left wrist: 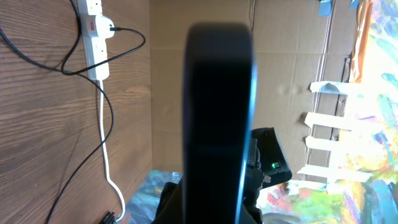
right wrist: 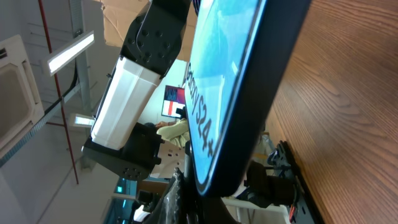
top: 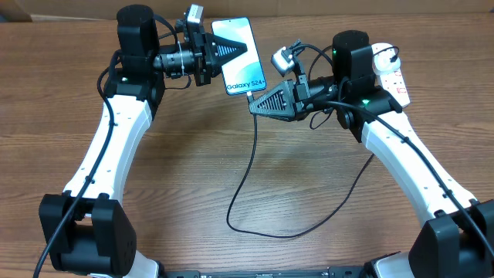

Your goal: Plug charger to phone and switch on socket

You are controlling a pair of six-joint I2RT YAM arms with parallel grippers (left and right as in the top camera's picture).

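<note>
The left gripper (top: 231,51) has its jaws clamped on the phone (top: 245,69), gripping it by the long edge that faces the left arm and holding it above the bench (top: 309,177). In the overhead view the light-blue screen faces up, with the black lettering "Galaxy S24+" near its lower short edge. The left wrist view sees the phone (left wrist: 217,112) edge-on, as a dark slab filling the middle of the picture.

The right gripper (top: 258,103) sits just below that lower short edge, its jaws together on the charger (top: 245,177) close to the connector end. The cable meets the edge of the phone there; whether the connector is fully seated I cannot tell. From the phone the black cable drops down the bench, loops round and climbs back under the right arm.

The power strip (top: 394,73) lies on the bench well to the right of the phone, partly hidden by the right arm, with red markings showing. In the left wrist view the power strip (left wrist: 94,43) has a white plug (left wrist: 114,28) in it and a thick white cord (left wrist: 104,137) trailing from its end.

The right wrist view looks up along the phone (right wrist: 230,74) from close by, with the left arm (right wrist: 124,112) behind it.
</note>
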